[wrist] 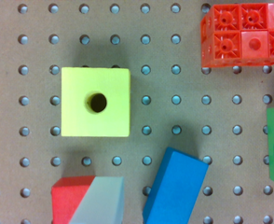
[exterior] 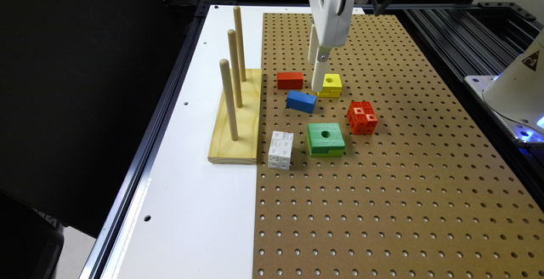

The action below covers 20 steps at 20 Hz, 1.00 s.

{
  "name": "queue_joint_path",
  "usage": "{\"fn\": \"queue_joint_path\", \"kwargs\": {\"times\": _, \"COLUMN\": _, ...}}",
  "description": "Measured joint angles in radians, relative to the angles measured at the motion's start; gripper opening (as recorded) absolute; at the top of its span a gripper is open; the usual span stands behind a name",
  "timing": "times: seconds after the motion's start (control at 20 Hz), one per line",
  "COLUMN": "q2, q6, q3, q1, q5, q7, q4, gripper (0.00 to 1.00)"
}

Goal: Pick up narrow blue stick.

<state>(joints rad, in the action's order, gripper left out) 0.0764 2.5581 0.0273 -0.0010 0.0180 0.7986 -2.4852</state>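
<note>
The narrow blue stick [exterior: 301,101] lies flat and slightly askew on the brown pegboard [exterior: 382,177], just in front of the red block [exterior: 290,80]. My white gripper [exterior: 318,81] hangs above the board between the red block and the yellow block with a hole [exterior: 331,85], a little behind the blue stick. In the wrist view the blue stick [wrist: 175,186] lies between my two widely spread fingers; one finger [wrist: 99,200] overlaps the red block [wrist: 69,196]. My gripper [wrist: 190,198] is open and holds nothing.
A wooden base with three tall pegs [exterior: 236,113] stands at the exterior view's left of the blocks. A green block with a hole [exterior: 325,139], a white cube cluster [exterior: 280,149] and an orange cube cluster [exterior: 362,118] sit nearer the front.
</note>
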Motion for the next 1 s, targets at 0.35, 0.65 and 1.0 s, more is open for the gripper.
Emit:
{"fn": "queue_joint_path", "kwargs": {"times": 0.35, "q2": 0.056, "q6": 0.056, "q3": 0.000, "q1": 0.000, "q5": -0.0001, "q7": 0.000, "q4": 0.001, "gripper": 1.00}}
{"fn": "queue_joint_path", "kwargs": {"times": 0.65, "q2": 0.087, "q6": 0.082, "q3": 0.000, "q1": 0.000, "q5": -0.0001, "q7": 0.000, "q4": 0.000, "gripper": 1.00}}
{"fn": "queue_joint_path", "kwargs": {"times": 1.0, "q2": 0.134, "q6": 0.134, "q3": 0.001, "q1": 0.002, "q5": -0.0001, "q7": 0.000, "q4": 0.003, "gripper": 1.00}}
